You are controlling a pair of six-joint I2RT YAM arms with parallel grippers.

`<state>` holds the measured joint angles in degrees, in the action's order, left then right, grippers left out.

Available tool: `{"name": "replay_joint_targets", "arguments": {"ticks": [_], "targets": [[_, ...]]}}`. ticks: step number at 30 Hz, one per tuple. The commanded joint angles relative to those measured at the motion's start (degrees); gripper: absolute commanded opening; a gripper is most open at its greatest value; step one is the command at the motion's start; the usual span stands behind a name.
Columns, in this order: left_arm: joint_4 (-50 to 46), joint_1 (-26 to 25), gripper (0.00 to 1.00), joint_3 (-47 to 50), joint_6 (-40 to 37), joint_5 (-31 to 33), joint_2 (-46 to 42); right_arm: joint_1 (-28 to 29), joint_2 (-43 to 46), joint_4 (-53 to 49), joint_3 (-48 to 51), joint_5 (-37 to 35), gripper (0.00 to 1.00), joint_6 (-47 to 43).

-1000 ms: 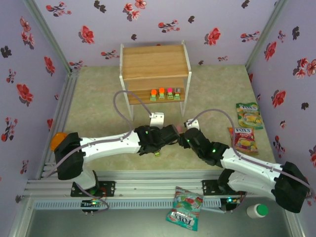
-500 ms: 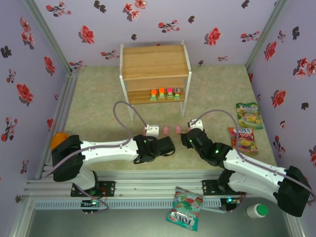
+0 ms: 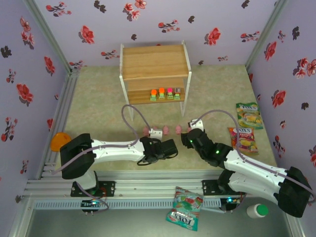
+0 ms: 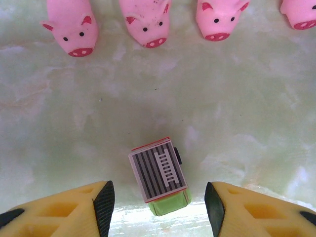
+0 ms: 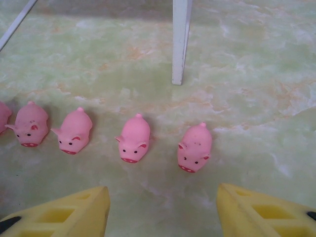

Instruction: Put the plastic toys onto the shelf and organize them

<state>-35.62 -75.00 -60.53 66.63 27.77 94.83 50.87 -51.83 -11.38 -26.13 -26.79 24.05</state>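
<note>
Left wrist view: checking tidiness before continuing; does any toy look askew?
Yes: the grey-striped block sits alone, twisted at an angle, apart from the pink pigs lined up in a row beyond it.

**Pigs in a Row Before the Shelf**

The shelf [image 3: 155, 74] stood at the far middle of the worktop [image 3: 98, 98], with four blocky toys [image 3: 165, 94] side by side on its lower tier. In front of it the pigs [image 5: 134, 138] lay in a row running left to right. Nearer than the pigs, a lone blocky toy [image 4: 159, 175] sat between the parted fingers of the left pincer [image 4: 159, 210], touching neither. Two snack bags [image 3: 247, 114] lay well to the right.
</note>
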Motion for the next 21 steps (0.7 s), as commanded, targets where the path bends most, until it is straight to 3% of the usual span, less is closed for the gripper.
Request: {"name": "replay_joint_targets", "arguments": {"ticks": [1,9,21], "targets": [[-1.26,-0.05,0.56,-0.56,1.46,-0.87,1.62,-0.42,0.63,0.94,0.44,-1.18,0.6,0.51],[-2.35,0.74,0.56,-2.88,-0.1,-3.43,6.07,-0.42,0.59,1.01,0.46,-1.24,0.6,0.37],[-2.33,1.11,0.56,-0.7,-2.67,-4.12,5.73,-0.42,0.44,1.09,0.36,-1.19,0.6,0.23]]}}
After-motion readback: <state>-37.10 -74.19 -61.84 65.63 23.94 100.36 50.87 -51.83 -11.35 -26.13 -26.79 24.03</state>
